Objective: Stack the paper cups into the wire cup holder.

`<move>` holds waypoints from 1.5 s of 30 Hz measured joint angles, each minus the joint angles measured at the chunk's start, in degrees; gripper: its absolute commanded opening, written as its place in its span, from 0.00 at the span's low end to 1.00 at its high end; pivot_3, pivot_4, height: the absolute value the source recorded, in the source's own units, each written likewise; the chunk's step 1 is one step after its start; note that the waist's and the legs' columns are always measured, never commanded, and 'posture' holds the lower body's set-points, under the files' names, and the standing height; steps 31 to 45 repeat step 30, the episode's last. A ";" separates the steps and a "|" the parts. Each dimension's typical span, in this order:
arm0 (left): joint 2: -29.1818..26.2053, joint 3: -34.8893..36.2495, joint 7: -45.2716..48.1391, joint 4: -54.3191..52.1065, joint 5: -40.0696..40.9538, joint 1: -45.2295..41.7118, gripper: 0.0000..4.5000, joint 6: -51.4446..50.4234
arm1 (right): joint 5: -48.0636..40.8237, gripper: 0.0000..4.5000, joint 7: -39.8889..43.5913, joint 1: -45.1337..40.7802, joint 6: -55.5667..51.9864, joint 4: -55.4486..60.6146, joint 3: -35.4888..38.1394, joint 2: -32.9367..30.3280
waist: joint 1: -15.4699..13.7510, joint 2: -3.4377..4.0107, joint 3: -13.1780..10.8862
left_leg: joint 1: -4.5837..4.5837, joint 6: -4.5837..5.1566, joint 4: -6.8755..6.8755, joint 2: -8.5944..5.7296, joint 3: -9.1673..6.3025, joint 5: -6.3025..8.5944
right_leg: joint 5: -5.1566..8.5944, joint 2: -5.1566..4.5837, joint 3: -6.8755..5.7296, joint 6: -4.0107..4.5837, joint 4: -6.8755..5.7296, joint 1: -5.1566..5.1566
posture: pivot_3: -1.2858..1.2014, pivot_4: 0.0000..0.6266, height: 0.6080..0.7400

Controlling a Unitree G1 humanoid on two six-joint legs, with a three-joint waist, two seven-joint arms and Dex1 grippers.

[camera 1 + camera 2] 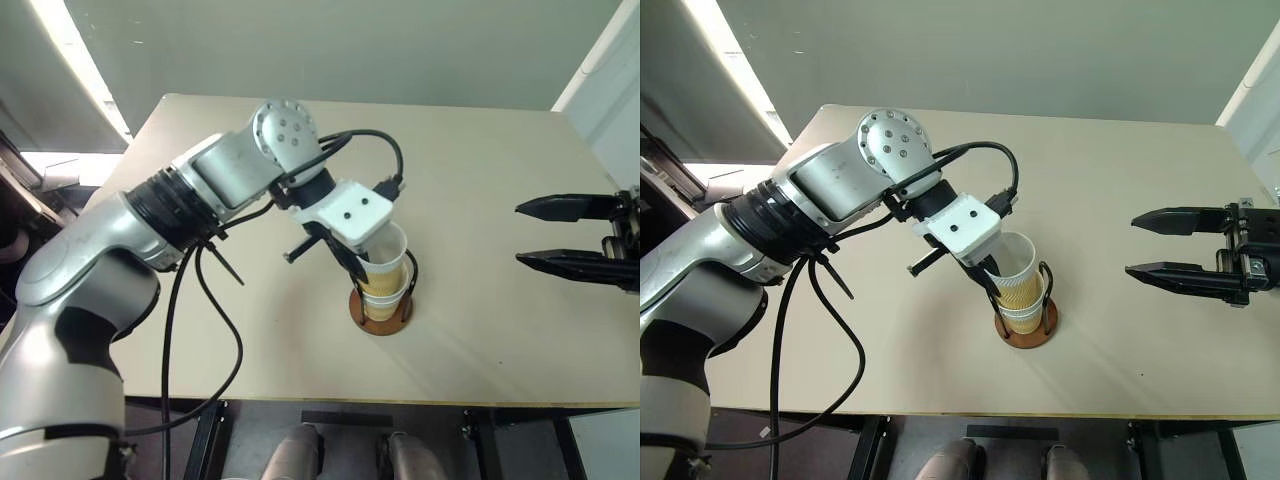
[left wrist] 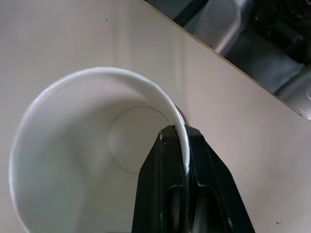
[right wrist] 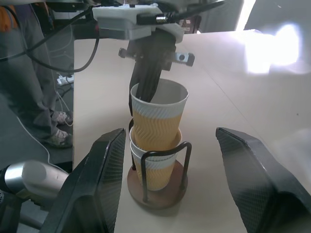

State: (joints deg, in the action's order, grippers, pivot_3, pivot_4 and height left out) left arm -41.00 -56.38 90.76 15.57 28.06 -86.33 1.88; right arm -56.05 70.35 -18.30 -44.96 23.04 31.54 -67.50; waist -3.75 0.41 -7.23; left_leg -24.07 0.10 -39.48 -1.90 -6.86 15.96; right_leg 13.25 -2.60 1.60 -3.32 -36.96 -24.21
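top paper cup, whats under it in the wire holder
The top paper cup, pinched at its rim by the left pincer, sits in another cup between the wire cup holder loops. Whether a third cup is nested there cannot be seen.

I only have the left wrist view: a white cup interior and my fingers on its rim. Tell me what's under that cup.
Observer: The top cup sits partly nested in another cup, which stands in the wire holder.
Operator: Report how the top cup sits.
Observer: It leans a little and rides high, with most of its tan wall above the lower cup's rim.
Operator: Give me the right gripper.
Observer: The right gripper is open, holds nothing, and is off to the right of the holder above the table.
Operator: Confirm my grip from outside.
Observer: The left gripper is shut on the top cup's rim, one finger inside.
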 measured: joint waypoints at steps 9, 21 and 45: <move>6.37 9.19 0.03 4.93 -3.19 0.76 0.50 -3.33 | -0.20 0.68 0.14 -0.29 0.12 -0.57 0.01 -0.01 | 0.01 0.00 0.00 | -0.01 0.03 -0.10 0.01 0.05 0.03 | -0.01 0.00 0.01 -0.03 -0.03 0.01 | 0.52 0.24 1.00; 6.86 22.85 0.02 5.74 -3.66 2.03 0.99 -11.57 | 0.04 0.68 0.44 -3.79 1.26 -2.81 -3.28 -0.02 | 0.06 0.00 0.00 | 0.01 0.04 -0.14 0.00 0.06 0.04 | -0.02 0.01 0.01 -0.05 -0.03 0.02 | 0.52 0.24 1.00; 2.70 42.20 -14.19 3.37 -2.93 16.06 0.99 -26.95 | 3.30 0.68 -3.06 -10.59 0.22 -10.83 -13.09 3.00 | 0.62 0.10 0.06 | 0.07 0.03 -0.30 0.02 0.08 0.02 | -0.04 0.07 0.03 -0.09 -0.04 0.04 | 0.52 0.24 1.00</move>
